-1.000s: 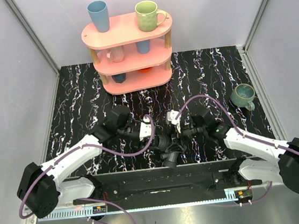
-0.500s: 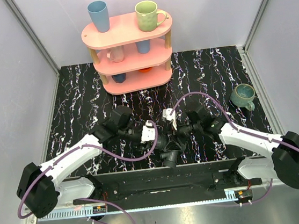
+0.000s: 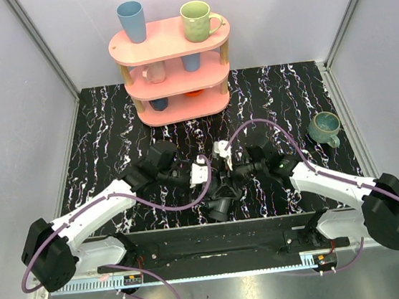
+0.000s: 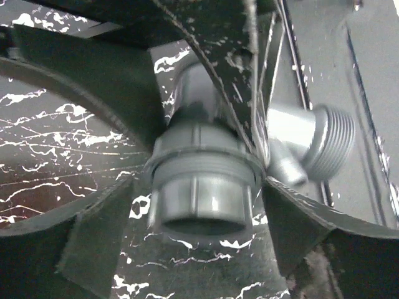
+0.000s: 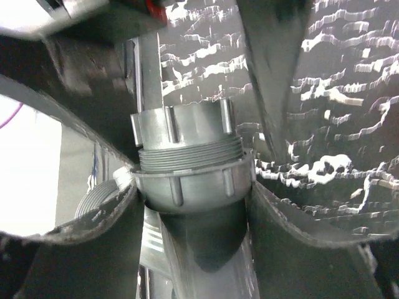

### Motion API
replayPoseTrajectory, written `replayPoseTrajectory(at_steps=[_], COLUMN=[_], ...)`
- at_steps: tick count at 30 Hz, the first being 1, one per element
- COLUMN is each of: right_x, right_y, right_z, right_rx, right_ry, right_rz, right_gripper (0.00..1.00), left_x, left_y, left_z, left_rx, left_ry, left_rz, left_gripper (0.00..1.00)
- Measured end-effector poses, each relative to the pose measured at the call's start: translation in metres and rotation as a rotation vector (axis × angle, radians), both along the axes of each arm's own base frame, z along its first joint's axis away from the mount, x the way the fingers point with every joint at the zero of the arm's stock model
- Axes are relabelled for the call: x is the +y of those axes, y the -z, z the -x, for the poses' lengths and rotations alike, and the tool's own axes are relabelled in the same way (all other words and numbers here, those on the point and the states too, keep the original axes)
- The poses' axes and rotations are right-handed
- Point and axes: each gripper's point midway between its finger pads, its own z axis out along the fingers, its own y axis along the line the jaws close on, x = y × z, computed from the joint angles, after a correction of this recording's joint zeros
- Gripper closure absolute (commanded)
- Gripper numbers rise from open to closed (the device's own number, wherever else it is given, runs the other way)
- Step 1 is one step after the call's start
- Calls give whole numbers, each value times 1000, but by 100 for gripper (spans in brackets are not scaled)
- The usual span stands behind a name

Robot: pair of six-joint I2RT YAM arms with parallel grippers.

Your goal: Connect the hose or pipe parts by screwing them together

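Note:
The black pipe parts [image 3: 220, 205] hang joined just above the marbled table, between my two grippers near its front edge. In the left wrist view a ribbed round fitting [image 4: 202, 187] sits between my left gripper's [image 4: 199, 208] fingers [image 4: 93, 240]. The jaws stand open, with table showing between the left finger and the fitting. A threaded side branch [image 4: 330, 146] juts to the right. My right gripper [image 5: 190, 187] is shut on the ribbed collar [image 5: 187, 180], both fingers [image 5: 293, 237] pressed on its sides, with thread showing above it. From above, the left gripper [image 3: 203, 172] and right gripper [image 3: 229, 169] nearly meet.
A pink three-tier shelf [image 3: 173, 41] with cups and mugs stands at the back centre. A teal mug [image 3: 324, 128] sits at the right. The black base rail [image 3: 217, 240] runs along the front edge right below the pipe parts.
My left gripper's jaws have opened off the fitting. The right gripper has moved left toward the left one, and the hanging end of the pipe parts has swung slightly left.

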Motion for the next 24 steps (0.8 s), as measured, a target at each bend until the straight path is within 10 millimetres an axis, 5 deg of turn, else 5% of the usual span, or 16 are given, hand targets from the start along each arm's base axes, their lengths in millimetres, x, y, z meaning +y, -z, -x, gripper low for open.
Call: replayPoseTrajectory(at_steps=[4,14,24], right_x=[17,23,26], right_y=[-34,-49,-74], right_z=[-4,-7,-14], right_rx=[-76,-118,-207], right_ry=[-43,-56,-33], right_rz=[-92,-153,-218], right_gripper=[100,100,100], left_x=[-4,6,25], left_y=[-14,-33,-54], left_z=[-5,-8,-15], left_rx=[-21,-68,69], left_ry=[-28,-95,-357], left_rz=[24,43,34], left_gripper=[9,5,1])
